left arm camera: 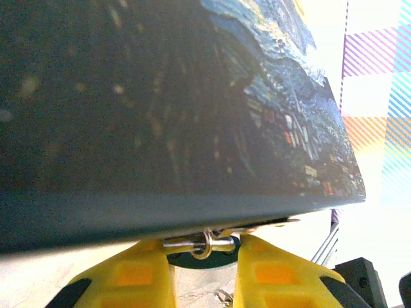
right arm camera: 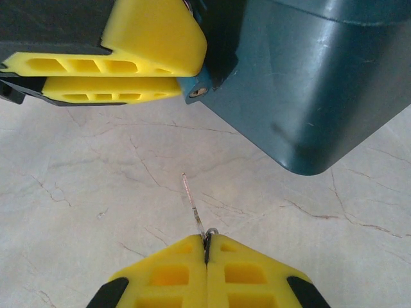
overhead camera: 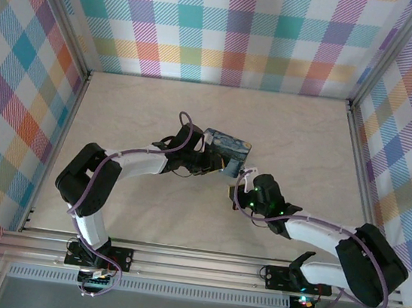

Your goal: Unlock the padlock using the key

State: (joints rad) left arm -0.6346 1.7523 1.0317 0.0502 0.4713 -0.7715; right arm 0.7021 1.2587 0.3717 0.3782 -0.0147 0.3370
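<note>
Here the right gripper (right arm camera: 207, 239) has its jaws pressed fully together on the bow of the key (right arm camera: 194, 208). The thin blade sticks out ahead of the fingertips, slanting a little to their left over the bare table (right arm camera: 83, 186). The key is a light, stiff sliver of metal. It would probably twist or slip in the pads under any sideways load, so the hold belongs on its flat bow with the blade left free, as it is now.

Further ahead, slightly right of the blade's tip, sits the padlock (right arm camera: 196, 92). Its blue end, with what looks like a small round keyhole, faces the key but is apart from it. The left gripper (right arm camera: 185, 76) is closed narrowly around the padlock and seems to pinch the body. From that wrist the silvery shackle (left arm camera: 205, 242) shows between its fingers (left arm camera: 148, 276), just under the tin's edge. The lock is small, hard and likely slick, so a grip on its flat faces looks best for resisting the key's push.

Beyond, to the right of the padlock, looms the tin (right arm camera: 321, 77).
</note>
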